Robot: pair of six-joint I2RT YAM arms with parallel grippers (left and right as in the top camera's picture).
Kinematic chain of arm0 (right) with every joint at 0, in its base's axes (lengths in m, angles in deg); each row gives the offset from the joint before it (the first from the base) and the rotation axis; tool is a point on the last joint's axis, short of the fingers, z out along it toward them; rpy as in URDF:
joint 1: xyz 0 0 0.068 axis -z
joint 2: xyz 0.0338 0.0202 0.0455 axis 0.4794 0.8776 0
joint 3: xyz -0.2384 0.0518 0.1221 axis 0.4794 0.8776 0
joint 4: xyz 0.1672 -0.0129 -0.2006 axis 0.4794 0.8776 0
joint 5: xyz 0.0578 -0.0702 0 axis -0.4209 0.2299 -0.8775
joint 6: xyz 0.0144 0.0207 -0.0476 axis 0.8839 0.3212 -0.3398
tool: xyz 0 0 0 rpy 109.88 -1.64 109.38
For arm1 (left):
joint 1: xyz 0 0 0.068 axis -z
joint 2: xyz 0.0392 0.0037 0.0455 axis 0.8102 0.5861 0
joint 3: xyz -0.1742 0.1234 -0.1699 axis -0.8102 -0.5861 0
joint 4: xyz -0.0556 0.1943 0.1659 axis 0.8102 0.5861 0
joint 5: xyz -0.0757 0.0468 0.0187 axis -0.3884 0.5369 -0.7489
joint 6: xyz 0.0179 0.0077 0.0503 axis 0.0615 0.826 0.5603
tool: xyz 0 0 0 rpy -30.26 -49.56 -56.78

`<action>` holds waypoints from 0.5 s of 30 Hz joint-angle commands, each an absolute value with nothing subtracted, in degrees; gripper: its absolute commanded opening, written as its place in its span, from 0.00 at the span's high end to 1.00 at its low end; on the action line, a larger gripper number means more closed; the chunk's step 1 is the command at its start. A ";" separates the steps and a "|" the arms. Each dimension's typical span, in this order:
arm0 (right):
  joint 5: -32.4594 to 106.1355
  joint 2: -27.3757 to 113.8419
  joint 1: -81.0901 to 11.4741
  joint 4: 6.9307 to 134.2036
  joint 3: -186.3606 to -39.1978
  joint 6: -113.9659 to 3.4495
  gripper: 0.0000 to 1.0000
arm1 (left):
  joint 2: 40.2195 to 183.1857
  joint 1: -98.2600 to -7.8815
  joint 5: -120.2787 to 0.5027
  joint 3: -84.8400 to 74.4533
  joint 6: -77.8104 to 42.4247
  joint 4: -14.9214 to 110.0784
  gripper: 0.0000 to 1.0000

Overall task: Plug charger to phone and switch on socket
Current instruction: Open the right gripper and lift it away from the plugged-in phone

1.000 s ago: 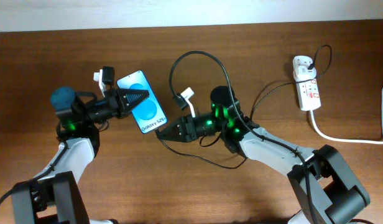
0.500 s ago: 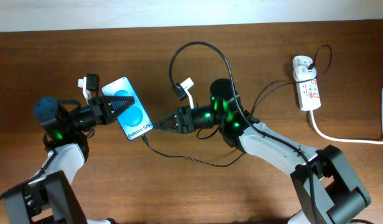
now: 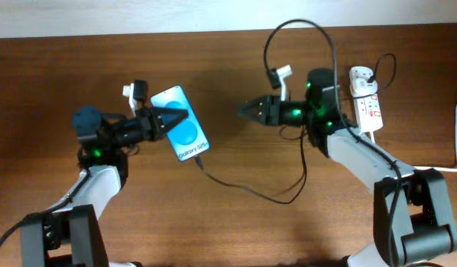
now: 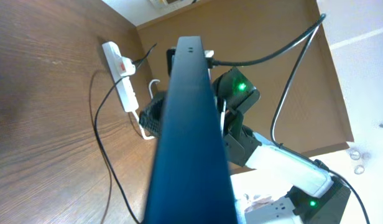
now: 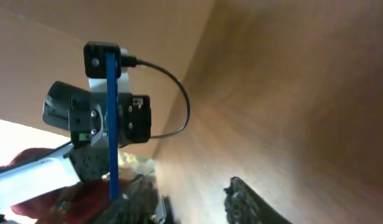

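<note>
Pinching the phone (image 3: pixel 185 133) across its flat faces with the left fingers (image 3: pixel 169 119), toward its upper end. Holding it apparently clear of the table (image 3: pixel 65 67), left of centre, screen up and tilted. Looks plugged in already: black charger cable (image 3: pixel 251 191) meeting the lower edge of the phone at the plug tip (image 3: pixel 199 159), then trailing slack across the table and looping up toward the white adapter (image 3: pixel 360 75) on the socket (image 3: pixel 366 104) at far right. Not confirmed by the right wrist view: phone edge-on, plug not visible. Right fingers (image 3: pixel 254 111) are partly spread. Pointing at the phone from mid-table, well apart from it, nothing visible between them. Judging the step left as the switch: red rocker (image 4: pixel 124 64) on the socket, near the adapter; on or off not readable. Handling notes:
- **Phone:** probably light, rigid, slick on the glass and fragile. Grip best on the flat faces away from the port end, with no twisting against the plug.
- **Cable:** limp and light, apt to snag on an arm. Best taken just behind the plug tip if reseating is needed.
- **Socket:** likely light enough to slide under a push, so pressing the rocker straight down rather than sideways.
</note>
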State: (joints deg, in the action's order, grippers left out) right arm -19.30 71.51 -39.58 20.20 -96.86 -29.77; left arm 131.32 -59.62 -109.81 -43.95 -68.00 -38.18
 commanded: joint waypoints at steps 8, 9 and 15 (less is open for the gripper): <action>8.30 67.37 -30.12 62.34 -127.98 -57.03 0.47 | 130.29 -50.07 -86.77 -22.39 -54.29 -7.32 1.00; 13.00 67.37 -30.14 69.35 -132.51 -60.39 0.47 | 130.29 -49.04 -83.47 -19.97 -49.88 0.03 1.00; 26.53 67.48 -30.14 96.04 -141.38 -64.50 0.46 | 132.54 -43.88 -73.37 -10.72 -28.63 32.68 1.00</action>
State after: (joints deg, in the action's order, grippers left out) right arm 20.70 67.48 -30.12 92.61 -141.40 -61.86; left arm 131.10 -44.30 -76.70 -12.95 -39.47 28.01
